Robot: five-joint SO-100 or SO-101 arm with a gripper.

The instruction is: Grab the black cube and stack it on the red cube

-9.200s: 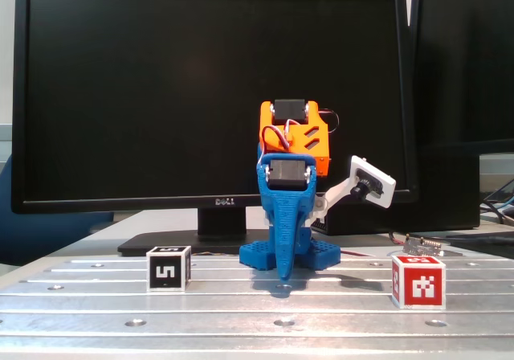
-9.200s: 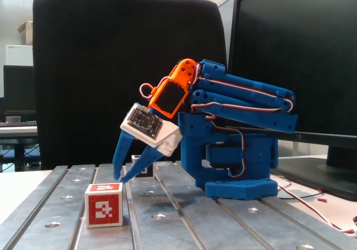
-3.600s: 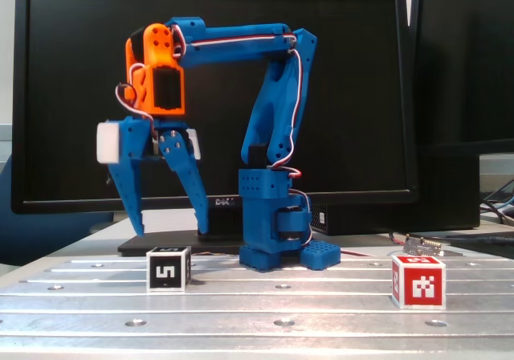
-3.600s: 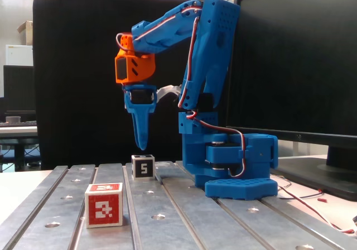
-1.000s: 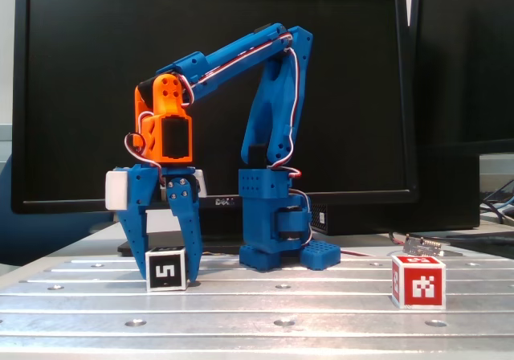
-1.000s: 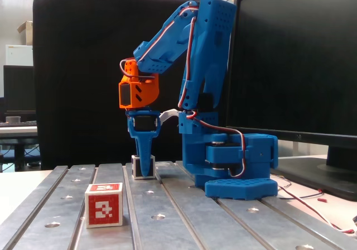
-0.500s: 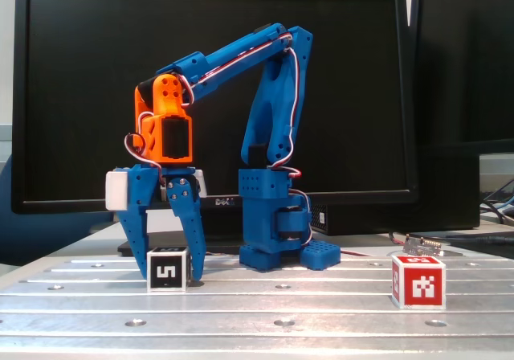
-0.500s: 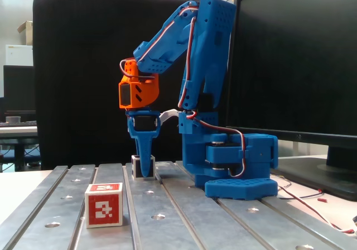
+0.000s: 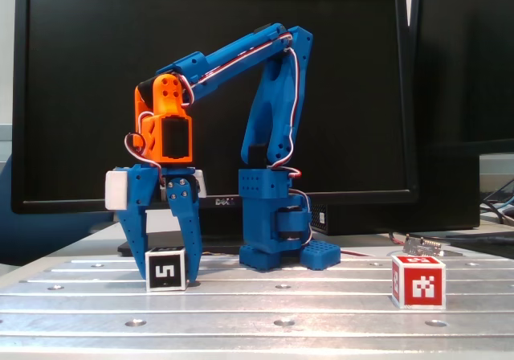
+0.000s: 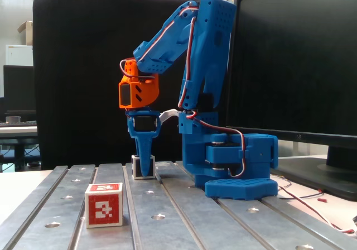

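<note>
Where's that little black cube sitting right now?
In a fixed view, the black cube sits on the metal table at lower left, between the gripper fingers, far from the red cube.

Behind my pincer stands a large dark monitor (image 9: 213, 95); beneath it, a grooved metal table (image 9: 321, 312); to one side of it, a black office chair (image 10: 83, 77); bright ceiling light beyond.

The slotted metal table (image 9: 321, 312) carries the black cube (image 9: 166, 269), the red cube (image 9: 418, 282) and the arm base (image 9: 281, 255).
</note>
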